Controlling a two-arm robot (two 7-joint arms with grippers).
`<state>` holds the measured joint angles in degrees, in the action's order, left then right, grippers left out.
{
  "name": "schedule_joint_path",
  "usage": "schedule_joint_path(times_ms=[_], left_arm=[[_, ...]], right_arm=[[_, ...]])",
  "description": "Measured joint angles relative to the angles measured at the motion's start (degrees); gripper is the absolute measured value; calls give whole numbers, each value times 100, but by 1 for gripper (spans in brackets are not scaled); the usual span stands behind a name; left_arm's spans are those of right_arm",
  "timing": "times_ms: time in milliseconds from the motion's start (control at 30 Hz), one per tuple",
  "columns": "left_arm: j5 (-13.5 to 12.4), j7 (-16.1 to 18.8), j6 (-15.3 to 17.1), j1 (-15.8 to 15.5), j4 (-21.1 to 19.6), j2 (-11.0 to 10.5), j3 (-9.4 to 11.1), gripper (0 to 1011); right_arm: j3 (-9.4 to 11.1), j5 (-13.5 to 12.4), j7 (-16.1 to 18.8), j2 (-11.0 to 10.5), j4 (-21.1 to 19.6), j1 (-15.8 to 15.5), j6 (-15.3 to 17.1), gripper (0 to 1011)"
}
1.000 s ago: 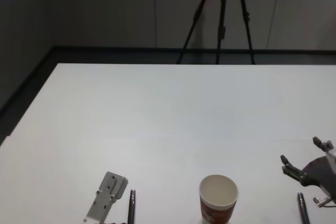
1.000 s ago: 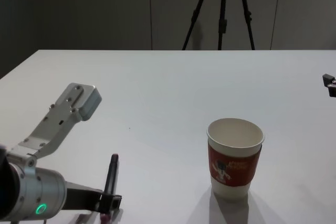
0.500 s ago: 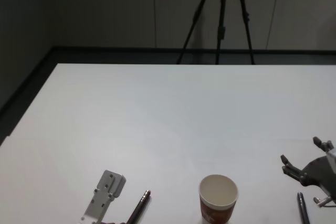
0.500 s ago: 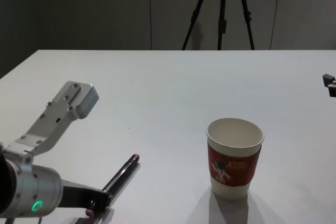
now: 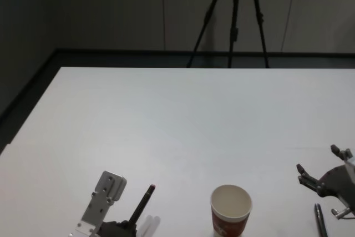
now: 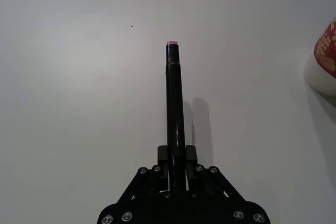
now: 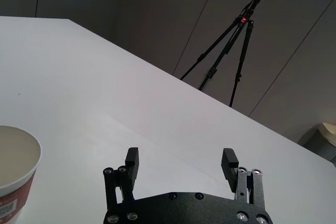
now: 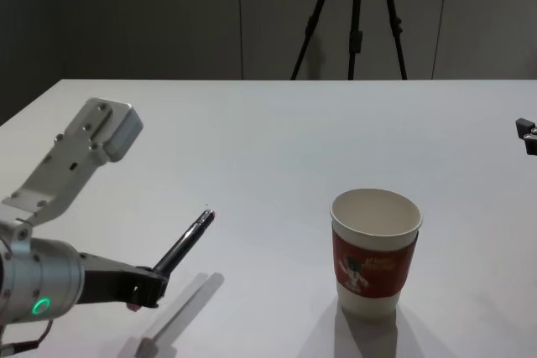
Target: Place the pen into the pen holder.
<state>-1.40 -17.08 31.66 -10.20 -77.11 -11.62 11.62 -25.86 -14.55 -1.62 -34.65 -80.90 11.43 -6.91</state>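
Two grippers are over the white counter (image 5: pixel 183 115); one carries the task item.

Left gripper (image 6: pixel 176 156): positioned at the near left of the counter; its fingers are clenched on the lower end of the pen (image 6: pixel 175 108). The pen is a slim black barrel with a small pink tip at its free end; in the chest view it slants upward and to the right, away from the fingers, and is clear of the counter, with its shadow falling on the surface beneath. The pink tip points towards the far side of the counter; no part of the pen is over or inside the cup.

Pen holder (image 8: pixel 375 253): a white paper cup with a red sleeve bearing a small cartoon figure and white lettering; it stands upright at the near centre of the counter, mouth open, interior bare. It sits to the right of the held pen and apart from it; it touches neither gripper.

Right gripper (image 7: pixel 181 162): at the near right of the counter, to the right of the cup and apart from it; its fingers are spread wide and grasp nothing. A second pen (image 5: pixel 318 217), dark, lies flat on the counter just beside this gripper, on its near side.
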Motion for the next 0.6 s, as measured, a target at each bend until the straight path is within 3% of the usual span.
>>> schedule_joint_path(times_ms=[367,600], left_arm=[[117,-96,-471,210,-432,-186,-112,184],[368,-163,-901,356,-685,-309,-238,183]], right_arm=[[0,0,0,0,0,0,0,1001],[0,0,0,0,0,0,0,1001]])
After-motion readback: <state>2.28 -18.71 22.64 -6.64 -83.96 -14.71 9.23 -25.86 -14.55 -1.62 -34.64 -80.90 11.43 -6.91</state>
